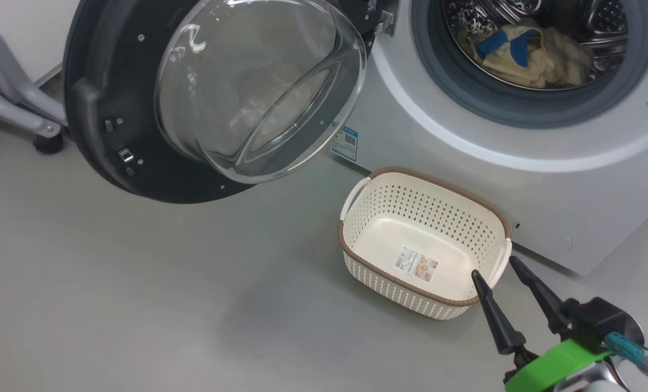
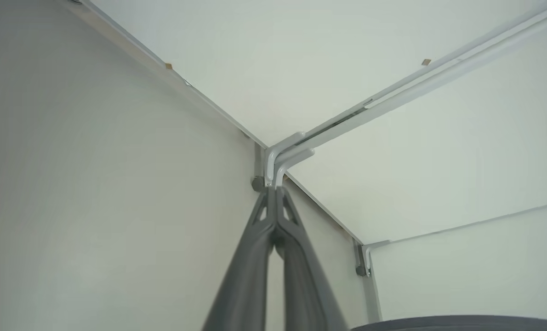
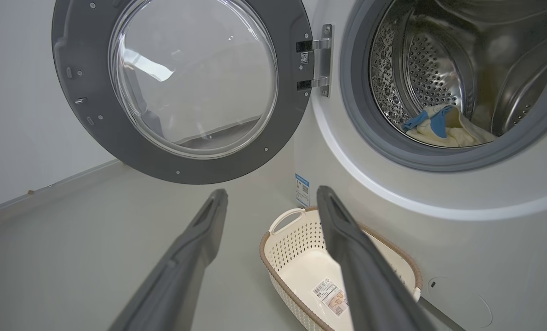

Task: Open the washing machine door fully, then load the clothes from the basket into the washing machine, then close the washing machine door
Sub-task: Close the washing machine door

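Clothes (image 1: pixel 542 60) loaded, basket (image 1: pixel 400 207) bare, so the wide-open washing machine door (image 1: pixel 101 81) awaits closing; right gripper (image 1: pixel 493 265) released, left gripper (image 2: pixel 273 189) clenched empty.

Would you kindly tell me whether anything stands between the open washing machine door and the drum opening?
Nothing visible does. The clothes lie inside the drum, behind the gasket, and the basket sits on the floor, apparently below the lower edge of the washing machine door. The open right gripper is by the basket.
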Robot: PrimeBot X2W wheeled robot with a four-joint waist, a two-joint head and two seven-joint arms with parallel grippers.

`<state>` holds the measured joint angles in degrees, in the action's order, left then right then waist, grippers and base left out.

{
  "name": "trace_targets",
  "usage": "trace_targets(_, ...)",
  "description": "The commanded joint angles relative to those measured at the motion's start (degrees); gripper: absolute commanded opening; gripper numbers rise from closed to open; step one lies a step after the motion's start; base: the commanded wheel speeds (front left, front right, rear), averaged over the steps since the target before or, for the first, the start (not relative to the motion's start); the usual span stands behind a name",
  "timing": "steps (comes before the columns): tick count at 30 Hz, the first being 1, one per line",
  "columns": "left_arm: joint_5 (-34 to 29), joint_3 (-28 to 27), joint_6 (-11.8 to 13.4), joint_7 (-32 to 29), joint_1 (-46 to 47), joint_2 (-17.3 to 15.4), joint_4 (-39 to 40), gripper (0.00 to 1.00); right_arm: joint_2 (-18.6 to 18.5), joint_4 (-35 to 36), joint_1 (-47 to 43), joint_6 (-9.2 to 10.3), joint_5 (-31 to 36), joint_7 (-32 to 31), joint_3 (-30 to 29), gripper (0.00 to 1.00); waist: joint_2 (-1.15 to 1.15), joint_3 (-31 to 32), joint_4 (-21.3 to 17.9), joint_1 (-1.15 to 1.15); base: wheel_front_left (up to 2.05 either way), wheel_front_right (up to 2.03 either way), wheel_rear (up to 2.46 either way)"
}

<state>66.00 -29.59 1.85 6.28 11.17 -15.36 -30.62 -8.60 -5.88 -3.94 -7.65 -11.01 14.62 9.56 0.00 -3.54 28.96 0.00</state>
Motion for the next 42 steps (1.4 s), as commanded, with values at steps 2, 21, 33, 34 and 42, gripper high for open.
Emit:
trace_targets(2, 1.7, -2.9, 1.2, -2.1, 5.2, -5.0, 0.3, 0.0, -0.8, 1.8, 2.1, 0.16, 0.2, 0.4, 1.0, 1.0, 0.0, -1.0, -1.5, 0.0, 0.0, 0.0, 0.0)
trace_targets(21, 13.5, -5.3, 8.1, -16.5, 31.5, -17.7, -5.9, 0.0, -1.9, 1.1, 4.6, 0.16, -0.6, 0.4, 1.7, 1.0, 0.0, -4.9, -11.0, 0.0, 0.0, 0.0, 0.0)
trace_targets(33, 15.6, -3.0, 8.0, -21.6, 37.6, -17.1, -10.2, 0.0, -1.4, 0.4, 5.2, 0.16, -1.0, 0.4, 2.8, 1.0, 0.0, -4.5, -15.0, 0.0, 0.0, 0.0, 0.0)
trace_targets(34, 16.0, -3.1, 7.9, -21.8, 37.9, -16.9, -10.7, 0.0, -1.5, 0.4, 5.3, 0.16, -1.0, 0.4, 2.8, 1.0, 0.0, -4.6, -15.3, 0.0, 0.0, 0.0, 0.0)
trace_targets(42, 16.9, -3.3, 7.2, -22.2, 39.4, -16.0, -13.6, 0.0, -1.9, 0.5, 6.0, 0.16, -1.0, 0.4, 3.2, 1.0, 0.0, -5.2, -17.3, 0.0, 0.0, 0.0, 0.0)
